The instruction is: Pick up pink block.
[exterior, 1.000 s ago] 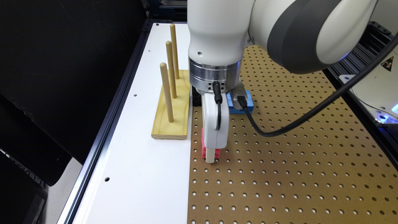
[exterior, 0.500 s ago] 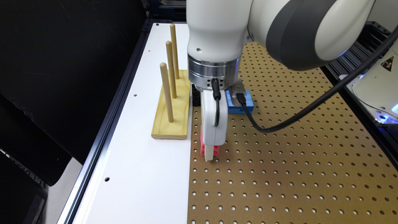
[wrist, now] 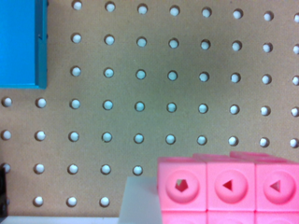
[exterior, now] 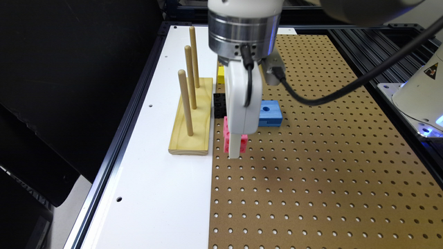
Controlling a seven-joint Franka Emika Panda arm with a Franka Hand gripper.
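Note:
The pink block (exterior: 244, 142), made of joined little cubes with round dimples, hangs a little above the brown pegboard (exterior: 311, 180), with its shadow on the board beneath it. My gripper (exterior: 234, 149) points straight down and is shut on the block. In the wrist view the pink block (wrist: 229, 186) is close to the camera, and one white finger (wrist: 140, 203) presses against its side. The other finger is out of frame.
A blue block (exterior: 270, 113) lies just behind the gripper. A black block (exterior: 219, 105) and a yellow block (exterior: 220, 74) sit at the pegboard's edge. A wooden base with three upright pegs (exterior: 192, 117) stands on the white strip (exterior: 155, 193) at the exterior view's left.
The gripper has risen from the pegboard, taking the pink block up with it. The black and yellow blocks behind it have come into sight.

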